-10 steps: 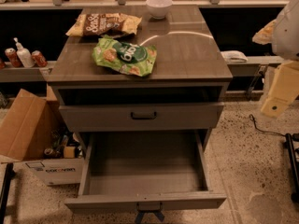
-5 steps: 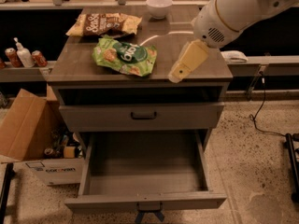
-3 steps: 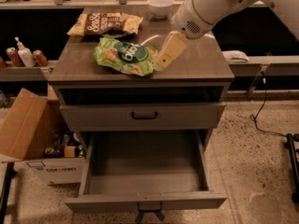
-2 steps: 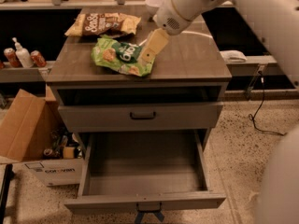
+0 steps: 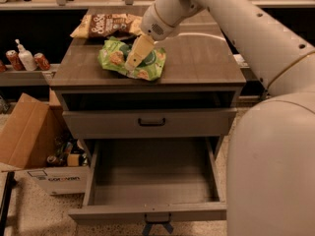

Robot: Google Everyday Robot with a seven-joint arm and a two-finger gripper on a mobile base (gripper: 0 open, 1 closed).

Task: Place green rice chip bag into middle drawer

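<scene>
The green rice chip bag [image 5: 118, 57] lies crinkled on the grey cabinet top [image 5: 202, 58], left of centre. My gripper [image 5: 134, 61] reaches down from the upper right and hovers just above the middle of the bag, hiding part of it. The middle drawer [image 5: 152, 178] is pulled out wide open at the bottom front. Its grey floor holds nothing.
A beige-and-brown chip bag [image 5: 101, 24] lies at the back left of the top. A closed drawer front with a black bar handle [image 5: 151, 122] sits above the open drawer. A cardboard box [image 5: 29, 136] stands on the floor at the left, with cans and a bottle [image 5: 24, 58] on a shelf above. My arm's body [image 5: 275, 171] fills the right foreground.
My arm swung in from the right across the cabinet top, and the gripper came down to just above the green bag. The bag and the drawer have not moved.
</scene>
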